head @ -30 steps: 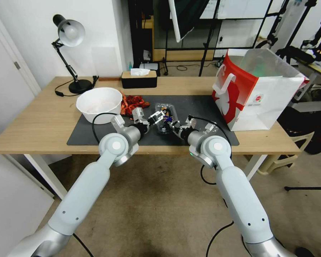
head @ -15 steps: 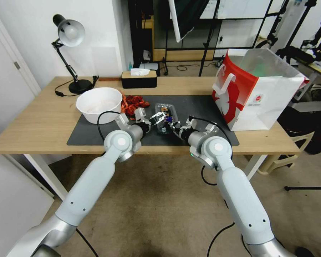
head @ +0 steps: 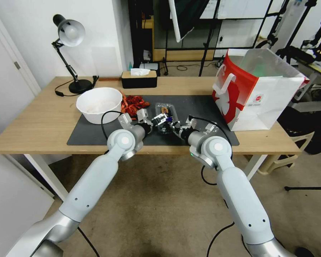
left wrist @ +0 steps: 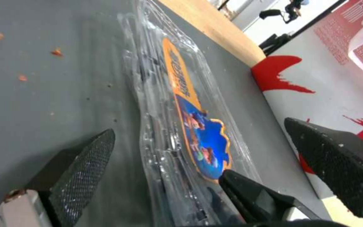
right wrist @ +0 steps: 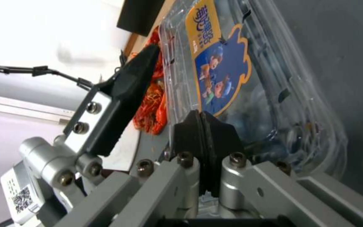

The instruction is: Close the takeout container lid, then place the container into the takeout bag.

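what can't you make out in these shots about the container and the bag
- Whether the lid has snapped fully shut on the takeout container: in the head view it is too small, and both grippers crowd it.
- Whether the shut right gripper pinches the container's plastic: its own fingers hide what is between them.
- Inside of the takeout bag: its walls hide it in the head view.
- Left gripper contact: none visible around the open fingers.

The takeout container (left wrist: 177,126), lying flat on the dark mat (left wrist: 43,78), is straddled by the spread fingers of the left gripper (left wrist: 219,164). The right gripper (left wrist: 257,198) is pressed against its labelled lid (left wrist: 198,126); the takeout bag (left wrist: 328,78) is seen behind.
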Available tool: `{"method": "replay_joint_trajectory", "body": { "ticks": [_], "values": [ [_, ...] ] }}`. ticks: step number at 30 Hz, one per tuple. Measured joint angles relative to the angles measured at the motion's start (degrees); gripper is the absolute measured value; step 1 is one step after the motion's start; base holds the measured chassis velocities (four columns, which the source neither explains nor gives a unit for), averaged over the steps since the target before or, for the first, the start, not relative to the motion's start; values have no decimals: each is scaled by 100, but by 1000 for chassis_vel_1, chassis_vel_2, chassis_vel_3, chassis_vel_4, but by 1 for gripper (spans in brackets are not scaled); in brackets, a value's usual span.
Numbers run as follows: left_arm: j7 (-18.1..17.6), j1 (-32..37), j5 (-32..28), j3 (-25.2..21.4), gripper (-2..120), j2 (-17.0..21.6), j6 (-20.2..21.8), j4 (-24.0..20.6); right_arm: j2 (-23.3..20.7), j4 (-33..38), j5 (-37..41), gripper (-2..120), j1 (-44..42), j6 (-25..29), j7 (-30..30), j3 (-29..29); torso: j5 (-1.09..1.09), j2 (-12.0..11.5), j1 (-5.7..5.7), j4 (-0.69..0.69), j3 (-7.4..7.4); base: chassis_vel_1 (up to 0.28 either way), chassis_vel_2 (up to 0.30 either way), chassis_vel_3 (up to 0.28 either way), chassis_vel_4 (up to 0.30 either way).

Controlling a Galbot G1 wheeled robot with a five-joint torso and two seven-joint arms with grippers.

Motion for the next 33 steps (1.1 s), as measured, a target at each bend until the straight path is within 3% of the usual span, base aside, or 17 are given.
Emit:
{"method": "replay_joint_trajectory", "body": {
  "ticks": [6,17,21,22,23,25,29,33],
  "values": [
    [-53,-40,-9,37,88,-30,47,62,-14,7,-3,0,-27,-5,-7,8,0,0,0,0,0,0,0,0,0],
    [-215,-62,-122,30,45,-7,-44,130,-3,74,-29,0,-55,-19,-11,-25,0,0,0,0,0,0,0,0,0],
    [-219,-62,-128,29,38,-4,-51,136,-3,89,-32,0,-61,-20,-10,-28,-1,0,0,0,0,0,0,0,0],
    [-221,-62,-131,29,28,-5,-55,140,-3,97,-35,0,-66,-20,-10,-28,-1,0,0,0,0,0,0,0,0],
    [-221,-62,-131,29,28,-5,-55,140,-3,97,-35,0,-66,-20,-10,-28,-1,0,0,0,0,0,0,0,0],
    [-225,-61,-140,28,15,-10,-65,144,-12,116,-38,0,-87,-22,-10,-27,-1,0,0,1,0,0,0,0,0],
    [-229,-60,-158,28,2,-14,-76,150,-32,143,-41,0,-121,-23,-10,-11,0,0,0,0,0,0,0,0,0],
    [-228,-83,-203,28,0,-11,-92,196,-65,242,-42,0,-191,-24,-9,31,0,0,0,0,0,0,0,0,0]
  ]
}}
